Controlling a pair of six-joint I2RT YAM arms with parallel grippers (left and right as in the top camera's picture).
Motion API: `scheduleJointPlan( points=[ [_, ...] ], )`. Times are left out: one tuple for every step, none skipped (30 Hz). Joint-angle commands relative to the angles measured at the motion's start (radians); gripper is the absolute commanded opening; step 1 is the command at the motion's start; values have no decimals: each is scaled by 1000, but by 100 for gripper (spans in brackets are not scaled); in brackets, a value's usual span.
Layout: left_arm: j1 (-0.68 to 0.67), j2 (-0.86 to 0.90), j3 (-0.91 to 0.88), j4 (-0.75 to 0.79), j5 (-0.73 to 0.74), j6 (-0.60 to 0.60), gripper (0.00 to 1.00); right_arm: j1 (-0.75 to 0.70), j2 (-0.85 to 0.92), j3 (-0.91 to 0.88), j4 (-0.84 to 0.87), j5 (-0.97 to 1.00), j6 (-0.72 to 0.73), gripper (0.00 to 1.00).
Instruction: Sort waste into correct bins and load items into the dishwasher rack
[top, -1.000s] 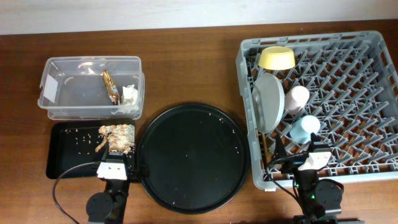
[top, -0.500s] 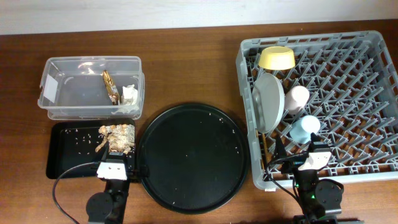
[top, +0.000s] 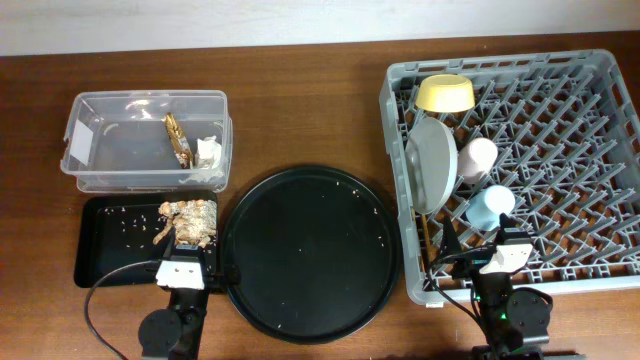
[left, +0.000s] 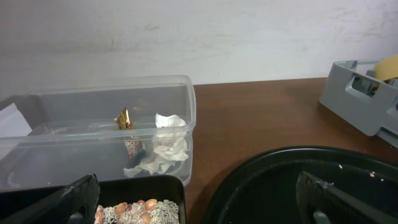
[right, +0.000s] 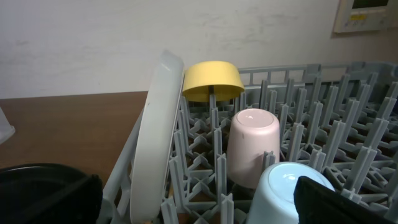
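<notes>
- My left gripper (top: 185, 264) sits at the near edge of the black tray (top: 105, 255), beside the round tray (top: 310, 255). The wrist view shows its jaws wide apart.
- My right gripper (top: 500, 256) is at the near left corner of the rack (top: 510, 62), jaws also spread wide.
- The tub (top: 100, 140) stands on the table (top: 300, 110) just behind the black tray. Inside it, a wrapper (top: 178, 140) leans next to a napkin (top: 207, 151) at the right end.
- Scraps (top: 190, 220) are heaped in the black tray's right half, with crumbs scattered to the left.
- A few specks dot the round tray.
- In the rack's left part, the plate (top: 432, 165) stands on edge between pegs.
- The bowl (top: 446, 93) sits tilted behind the plate, near the far left corner.
- The pink cup (top: 478, 157) is upside down just right of the plate; the blue cup (top: 491, 207) is nearer me, also inverted.
- A thin brown line by the rack's left wall looks like the chopsticks (top: 428, 240); I can't make out more.
</notes>
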Motion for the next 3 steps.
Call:
scheduleJointPlan(
  points=[
    [3,-9,-6,0,15,16,99,-6,-6,-7,-5,9,1,99],
    [3,-9,-6,0,14,16,99,-6,-6,-7,-4,9,1,99],
    [3,-9,-6,0,14,16,99,-6,-6,-7,-4,9,1,99]
  ],
)
